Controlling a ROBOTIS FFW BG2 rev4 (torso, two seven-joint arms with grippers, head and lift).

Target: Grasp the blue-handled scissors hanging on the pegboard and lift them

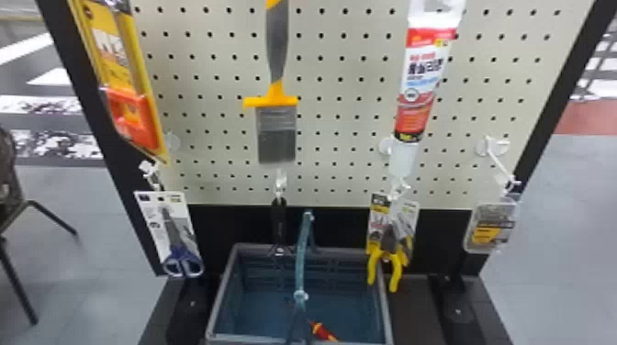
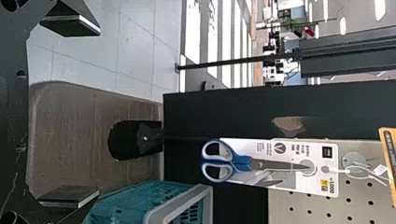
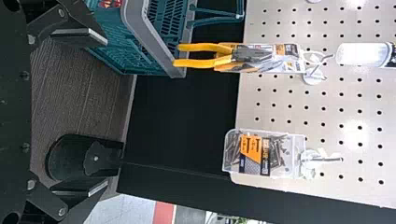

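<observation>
Scissors point(image 2: 240, 163) with blue handles are hanging blades-up with their card point(image 2: 329, 165) from a hook point(image 1: 148, 169) at the lower left of the pegboard point(image 1: 206, 108). The left gripper point(image 2: 70, 109) is holding its fingers apart, and the right gripper point(image 3: 79, 112) is doing likewise; neither is clamping anything. Off-centre alignment is posing the main risk: one finger touching first would probably be setting the loose card swinging. Lifting too little, or pulling too early, could be snagging the card on the hook (the yellow package point(image 1: 105, 55) is also crowding that space from above).
</observation>
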